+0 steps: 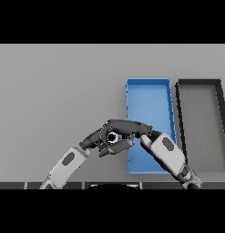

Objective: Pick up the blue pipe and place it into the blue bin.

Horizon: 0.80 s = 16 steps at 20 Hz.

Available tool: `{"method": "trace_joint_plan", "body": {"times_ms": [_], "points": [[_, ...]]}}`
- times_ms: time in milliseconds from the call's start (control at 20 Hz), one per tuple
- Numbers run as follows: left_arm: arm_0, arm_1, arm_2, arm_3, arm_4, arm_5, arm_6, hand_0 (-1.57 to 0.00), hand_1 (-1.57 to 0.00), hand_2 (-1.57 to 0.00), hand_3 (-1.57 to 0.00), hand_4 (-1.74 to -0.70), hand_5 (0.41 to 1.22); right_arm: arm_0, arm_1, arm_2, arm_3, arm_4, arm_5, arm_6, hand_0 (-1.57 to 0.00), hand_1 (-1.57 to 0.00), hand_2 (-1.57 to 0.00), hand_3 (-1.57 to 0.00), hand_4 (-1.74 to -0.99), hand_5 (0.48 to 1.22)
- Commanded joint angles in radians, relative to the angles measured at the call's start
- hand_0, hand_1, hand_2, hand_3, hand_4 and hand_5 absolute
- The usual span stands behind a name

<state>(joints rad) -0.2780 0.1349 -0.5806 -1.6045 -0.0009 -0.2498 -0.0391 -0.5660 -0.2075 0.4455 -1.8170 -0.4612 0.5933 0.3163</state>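
The blue bin (148, 98) lies on the grey worktop (59, 91) with its long sides running away from the robot; just beside its right wall, with a narrow strip of worktop between, lies a dark grey bin (200, 98) of like shape. The two hands meet just left of the blue bin's left wall, near its nearer half; the right hand (125, 127) reaches across that wall from an arm that crosses over the bin's near part, its dark fingers stretched leftward, and the left hand (96, 138) comes up from the lower left to touch it. Between them shows a small pale ring with a dark centre (112, 137); whether this is an end of the blue pipe I cannot tell, and no blue pipe is plainly seen; the fingers of both hands overlap, so how far either is closed I cannot tell. Left of the blue bin and beyond its far wall the worktop spreads bare and wide.
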Motion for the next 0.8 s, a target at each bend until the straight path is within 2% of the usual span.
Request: {"method": "trace_joint_plan", "body": {"times_ms": [0,50,100,200,350,450,500,550,650,750], "points": [[-0.008,-0.002,0.003,0.008,-0.017,-0.011,0.010,-0.67,-0.63,-0.61,-0.62,-1.23,1.221,-0.001,0.004,-0.002,0.008,0.005,-0.004,0.002,-1.56,-1.56,-1.56,-1.56,-1.485,1.205],[-0.011,-0.006,0.005,0.010,-0.043,-0.021,0.004,-0.53,-0.51,-0.49,-0.49,-1.14,1.221,-0.006,0.005,-0.008,0.007,0.003,-0.008,0.014,-1.56,-1.56,-1.56,-1.56,-1.486,1.208],[-0.007,-0.008,0.004,0.019,-0.075,-0.025,-0.028,-0.43,-0.41,-0.39,-0.39,-1.07,1.150,-0.003,0.008,-0.006,-0.003,0.009,-0.014,0.036,-1.56,-1.56,-1.56,-1.56,-1.487,1.211],[-0.014,-0.008,0.016,0.017,-0.108,-0.019,-0.012,-0.27,-0.26,-0.25,-0.25,-0.95,0.972,-0.006,0.025,-0.009,0.003,0.028,-0.012,0.033,-1.57,-1.57,-1.57,-1.56,-1.488,1.214],[-0.012,-0.018,0.024,0.032,-0.101,-0.012,0.022,-0.14,-0.13,-0.13,-0.13,-0.88,0.781,0.010,0.023,-0.017,-0.002,0.028,-0.010,0.011,-1.57,-1.57,-1.57,-1.57,-1.488,1.218],[0.008,-0.019,0.041,0.027,-0.065,-0.015,0.037,-0.09,-0.08,-0.08,-0.08,-0.87,0.697,0.002,0.038,-0.019,0.012,0.057,-0.012,0.016,-1.57,-1.57,-1.57,-1.57,-1.487,1.219],[0.006,-0.027,0.047,0.035,-0.052,-0.015,0.051,-0.07,-0.07,-0.06,-0.07,-0.88,0.671,0.017,0.038,-0.021,0.004,0.068,0.003,-0.012,-1.57,-1.57,-1.57,-1.57,-1.487,1.219],[0.000,-0.031,0.050,0.032,-0.047,-0.012,0.081,-0.06,-0.05,-0.05,-0.05,-0.88,0.654,0.010,0.040,-0.029,0.009,0.070,0.004,-0.008,-1.57,-1.57,-1.57,-1.57,-1.488,1.220],[0.023,-0.033,0.047,0.025,-0.038,-0.005,0.113,-0.04,-0.03,-0.03,-0.03,-0.89,0.625,0.006,0.061,-0.039,0.012,0.018,-0.009,0.039,-1.57,-1.57,-1.57,-1.57,-1.489,1.220],[0.039,-0.034,0.040,0.024,-0.034,-0.010,0.143,-0.02,-0.02,-0.02,-0.02,-0.90,0.589,-0.015,0.065,-0.064,0.015,-0.128,-0.044,0.120,-1.57,-1.57,-1.57,-1.57,-1.489,1.220]]}}
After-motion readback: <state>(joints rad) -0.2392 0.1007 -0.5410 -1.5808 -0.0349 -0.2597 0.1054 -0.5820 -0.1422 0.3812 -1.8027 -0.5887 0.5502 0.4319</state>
